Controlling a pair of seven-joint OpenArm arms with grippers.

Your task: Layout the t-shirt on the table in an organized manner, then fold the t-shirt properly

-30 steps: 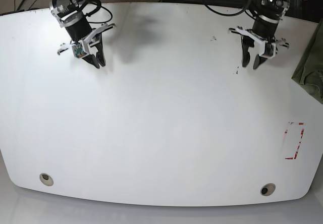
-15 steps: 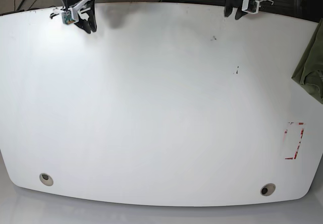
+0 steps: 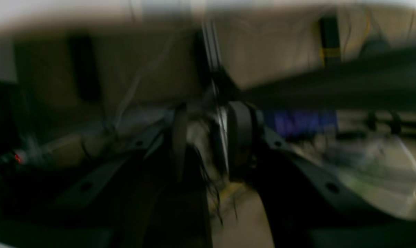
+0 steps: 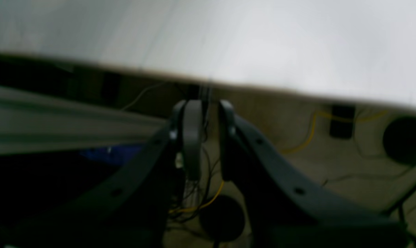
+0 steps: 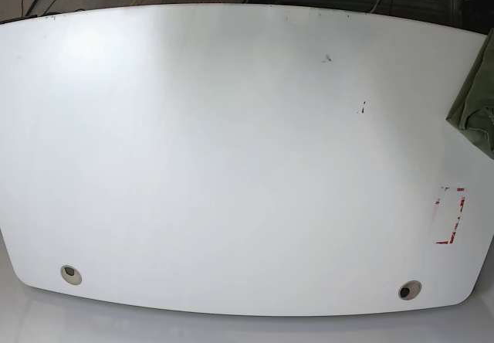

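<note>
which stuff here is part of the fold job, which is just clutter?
Job:
t-shirt, bunched at the table's right edge
table

Just there:
red tape mark
two grommet holes
dark specks
floor cables

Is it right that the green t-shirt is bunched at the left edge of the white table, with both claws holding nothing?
Not quite. The base view shows the t-shirt bunched at the right edge of the table, not the left. Both claws hold nothing.
</note>
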